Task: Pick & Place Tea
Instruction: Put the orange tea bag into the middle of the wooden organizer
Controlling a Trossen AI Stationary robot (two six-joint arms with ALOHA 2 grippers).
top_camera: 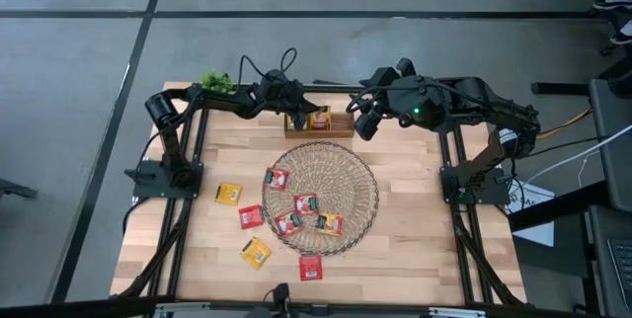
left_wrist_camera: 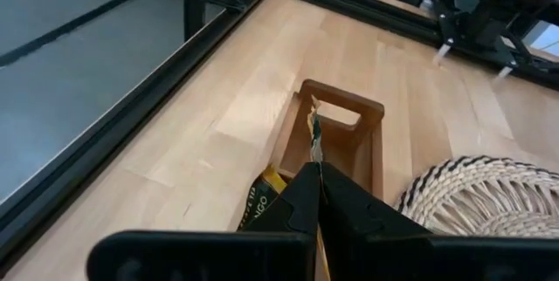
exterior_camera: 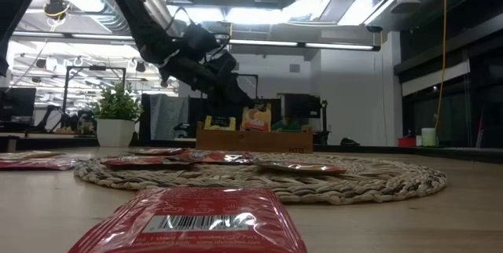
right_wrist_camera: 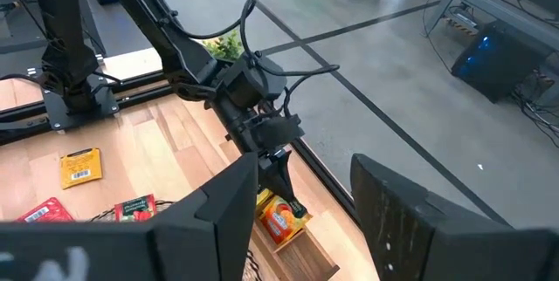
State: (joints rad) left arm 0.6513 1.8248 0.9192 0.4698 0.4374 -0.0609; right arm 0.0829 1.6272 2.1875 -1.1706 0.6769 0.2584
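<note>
I've got the left gripper [top_camera: 299, 113] pinching 1 tea sachet [left_wrist_camera: 314, 133] edge-on over the wooden box [top_camera: 336, 127] at upper centre so it slots in upright, while the right gripper [top_camera: 367, 119] waits spread beside it.

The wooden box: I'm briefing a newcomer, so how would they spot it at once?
Start at the round wicker mat mid-table, then look to the far edge. The wooden box sits there under the left end effector; it alone is a raised holder, with sachets standing upright inside.

A round wicker mat [top_camera: 320, 198] is lying on the wooden table [top_camera: 415, 219], just in front of the left gripper [top_camera: 296, 107]. A small potted plant [top_camera: 216, 82] is standing behind that gripper.
</note>
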